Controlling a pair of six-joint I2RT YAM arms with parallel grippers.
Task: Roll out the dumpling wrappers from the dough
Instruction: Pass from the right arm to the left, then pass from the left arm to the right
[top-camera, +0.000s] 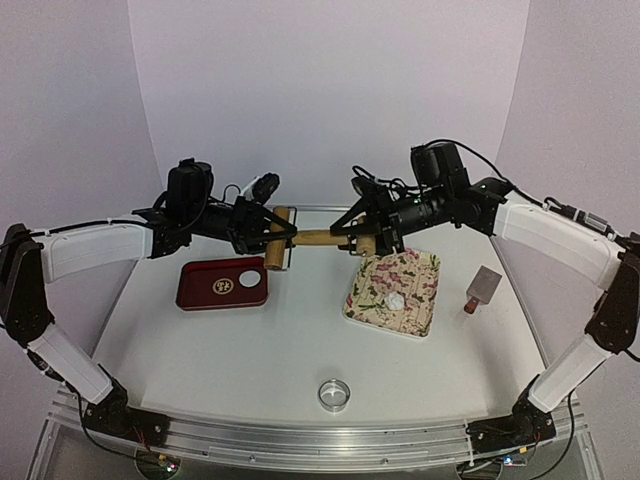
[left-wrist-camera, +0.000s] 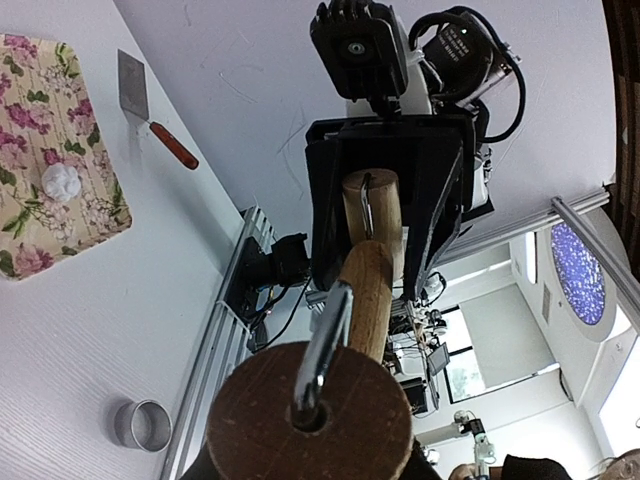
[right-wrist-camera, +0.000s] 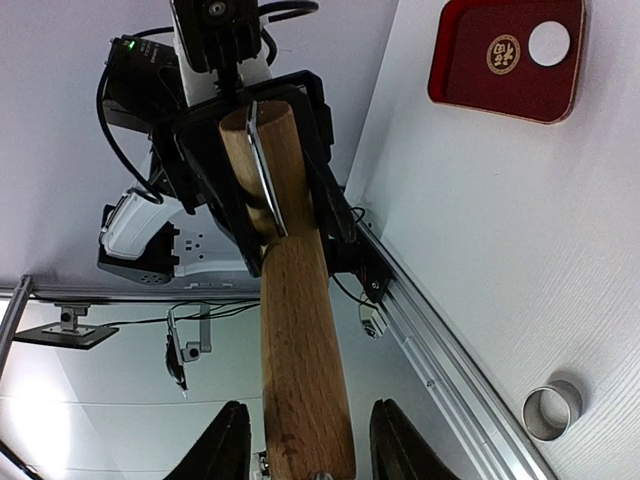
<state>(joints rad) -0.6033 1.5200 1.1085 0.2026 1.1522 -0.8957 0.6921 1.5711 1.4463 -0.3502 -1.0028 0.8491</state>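
Left claw (top-camera: 279, 233) and right claw (top-camera: 357, 236) clamped on rolling pin (top-camera: 318, 238); dough (top-camera: 396, 300) a small bumpy white lump.

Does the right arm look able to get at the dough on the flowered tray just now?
Probably not yet: the right gripper is shut on one end of the rolling pin, shared with the left gripper. The dough lies uncovered on the tray close by.

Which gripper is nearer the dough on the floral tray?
Right. The right gripper grips the rolling pin just behind the floral tray holding the dough; the left gripper holds the other end, beside the red tray.
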